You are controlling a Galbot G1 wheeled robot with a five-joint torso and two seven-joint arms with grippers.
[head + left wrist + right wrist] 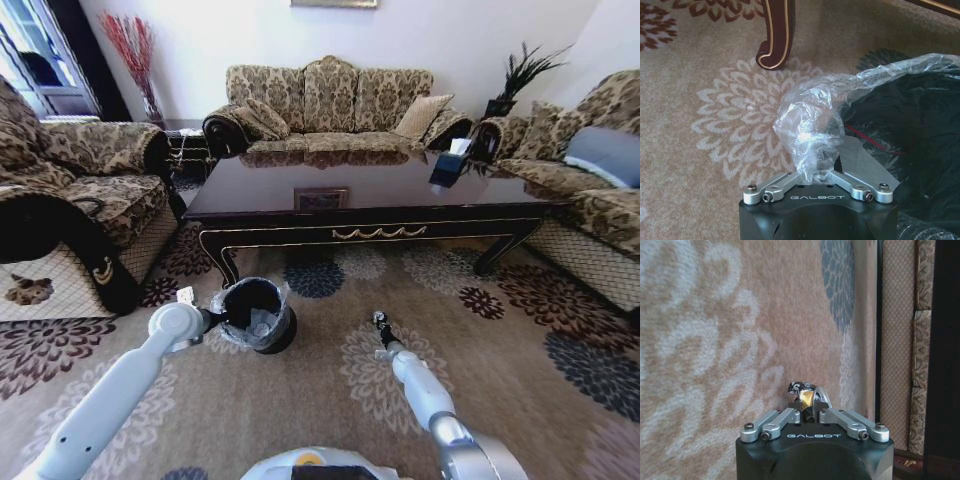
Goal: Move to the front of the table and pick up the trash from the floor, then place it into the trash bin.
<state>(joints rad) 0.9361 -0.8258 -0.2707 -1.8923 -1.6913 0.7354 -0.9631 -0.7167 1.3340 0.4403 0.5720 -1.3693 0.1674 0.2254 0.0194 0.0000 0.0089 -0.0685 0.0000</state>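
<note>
Sofas (330, 100) with a dark floral print ring the room on three sides, and the table (370, 195) stands between them, its gold-trimmed front rail facing the robot. A tissue box (450, 165) sits on its glossy top near the right end. The floor (330, 300) spreads out before the table with its round flower medallions. The trash bin (255, 315) stands on it just in front of the table's left front leg (775, 35), its clear liner bag (810, 125) bunched over the rim. The left gripper (213, 318) is at the bin's rim; its fingers are closed, pinching the crumpled liner. The right gripper (381, 322) hangs over a pale medallion to the bin's right, jaws pinched on a small dark-and-gold scrap (802, 392), apparently a wrapper.
</note>
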